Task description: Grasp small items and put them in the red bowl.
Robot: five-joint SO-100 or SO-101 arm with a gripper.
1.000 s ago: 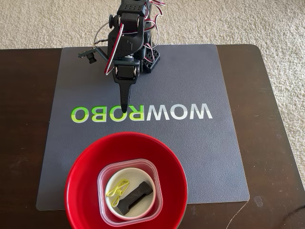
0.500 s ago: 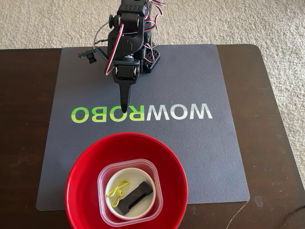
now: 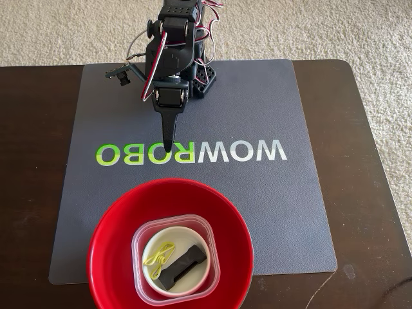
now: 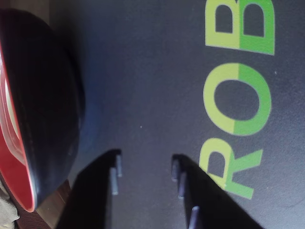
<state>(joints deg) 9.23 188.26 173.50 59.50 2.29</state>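
while the arm [image 3: 172, 58] stands folded at the far end of the grey mat [image 3: 270, 212], the red bowl [image 3: 109, 251] sits at the near edge of the mat, a bit left of the middle in the fixed view. inside the red bowl is the clear square tub [image 3: 208, 230]. inside the tub is the small white bowl [image 3: 196, 239]. in the white bowl, the yellow-green band [image 3: 159, 256] lies on the left and the black bone piece [image 3: 183, 265] lies just beside it on the right.

the gripper [image 3: 168, 147] points down at the mat, its tip over the big letters [image 3: 257, 151], well apart from the red bowl. in the wrist view, the red bowl [image 4: 21, 157] is at the left edge. to its right the two fingers [image 4: 95, 191] have a gap of bare mat between them and hold nothing, so the gripper [image 4: 145, 164] is apart. the green letters [image 4: 238, 100] are on the right.
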